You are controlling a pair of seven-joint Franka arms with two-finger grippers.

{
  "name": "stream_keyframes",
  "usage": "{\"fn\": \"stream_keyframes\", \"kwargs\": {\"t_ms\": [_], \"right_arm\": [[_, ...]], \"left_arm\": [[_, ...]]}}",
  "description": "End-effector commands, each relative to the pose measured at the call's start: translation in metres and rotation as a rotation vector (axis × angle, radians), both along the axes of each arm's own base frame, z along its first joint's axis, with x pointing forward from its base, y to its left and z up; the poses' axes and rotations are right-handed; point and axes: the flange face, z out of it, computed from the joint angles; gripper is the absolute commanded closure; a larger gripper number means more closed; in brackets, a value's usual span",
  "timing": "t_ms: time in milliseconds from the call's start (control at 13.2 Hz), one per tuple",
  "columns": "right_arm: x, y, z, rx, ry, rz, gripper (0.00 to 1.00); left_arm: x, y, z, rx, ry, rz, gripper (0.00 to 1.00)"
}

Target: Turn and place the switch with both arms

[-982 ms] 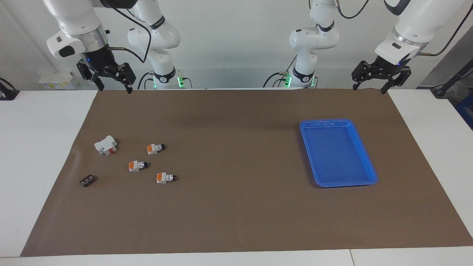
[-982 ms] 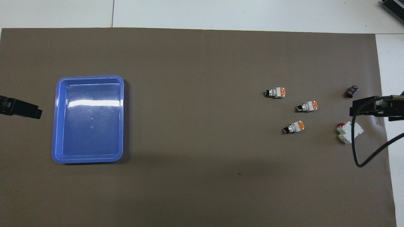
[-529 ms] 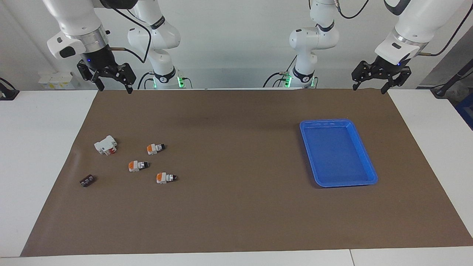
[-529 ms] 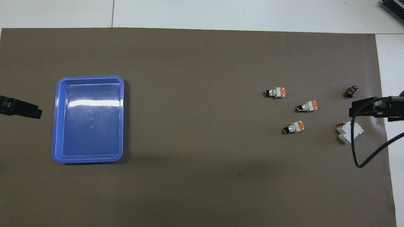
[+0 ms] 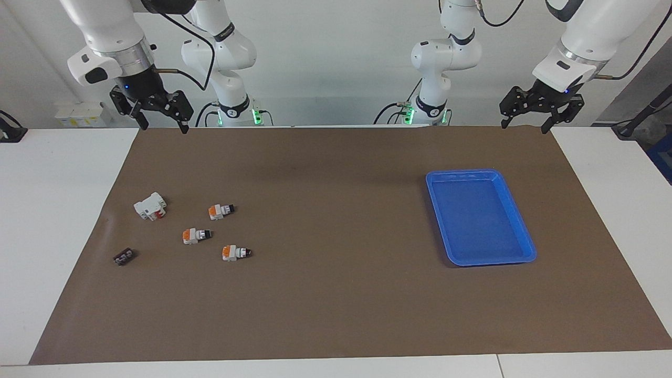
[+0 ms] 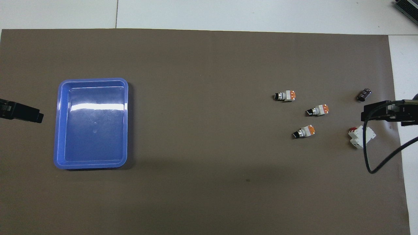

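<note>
Brown matting covers the worktop [image 5: 52,210], with three switches [image 5: 197,235] lying near the right arm's end and, raised over the mat's opposite ends, right gripper [image 5: 159,125] and left gripper [image 5: 525,125], fingers apart, holding nothing.

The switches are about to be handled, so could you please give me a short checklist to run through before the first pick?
1. Three switches lie apart from each other on the brown mat, so each can be gripped alone; the one nearest the robots is free all round: ok.
2. Right pincer open, empty, raised over the mat's switch end: ok.
3. Left pincer open, empty, waiting raised near the blue tray: ok.
4. Tray holds nothing: ok.
5. White block with a red part and small black piece lie apart from the switches: ok.
6. Which way each switch knob is turned: cannot tell.
</note>
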Motion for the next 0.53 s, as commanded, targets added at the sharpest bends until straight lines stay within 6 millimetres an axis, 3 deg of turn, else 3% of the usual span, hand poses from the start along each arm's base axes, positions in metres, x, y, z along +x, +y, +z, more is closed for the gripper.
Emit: {"fn": "stream_keyframes", "kwargs": {"t_ms": [0, 453], "right_arm": [[-0.0048, -0.0037, -0.0002, 0.004, -0.005, 0.020, 0.00], [-0.0048, -0.0045, -0.0002, 0.004, -0.005, 0.013, 0.00]], "left_arm": [[-0.0061, 0.0029, 0.0005, 0.018, 0.004, -0.002, 0.00], [-0.0061, 0.0037, 0.0005, 0.018, 0.004, -0.002, 0.00]]}}
